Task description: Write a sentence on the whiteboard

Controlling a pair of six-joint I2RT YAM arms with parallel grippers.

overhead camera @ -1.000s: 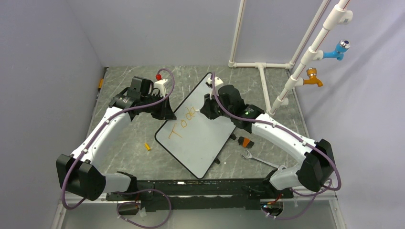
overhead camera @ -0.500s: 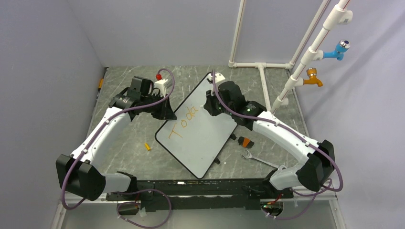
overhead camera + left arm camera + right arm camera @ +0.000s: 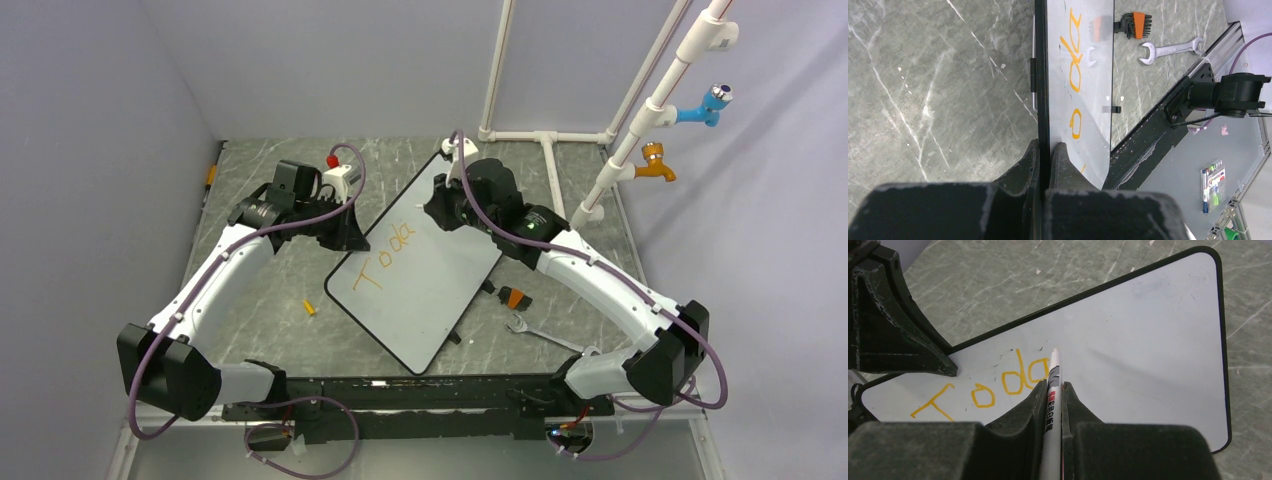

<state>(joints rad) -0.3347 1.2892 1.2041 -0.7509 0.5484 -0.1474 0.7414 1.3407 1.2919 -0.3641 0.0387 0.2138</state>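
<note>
The whiteboard [image 3: 425,295] lies tilted across the middle of the table. Orange letters "Toda" of the sentence [image 3: 385,255] run along its left part and also show in the right wrist view [image 3: 998,385] and the left wrist view [image 3: 1075,75]. My left gripper [image 3: 350,235] is shut on the board's black left rim [image 3: 1042,100], one finger on each face. My right gripper [image 3: 442,205] is shut on a white marker [image 3: 1053,395]. The marker's tip [image 3: 1054,351] points at the board just right of the "a". I cannot tell whether the tip touches.
An orange-and-black tool [image 3: 514,297] and a steel wrench [image 3: 535,332] lie right of the board. A small orange cap [image 3: 310,307] lies to its left. A white camera with a red plug is mounted on the left arm. A white pipe frame [image 3: 548,150] with taps rises at the back right.
The right gripper has risen with the marker. The left gripper and the board have not moved.
</note>
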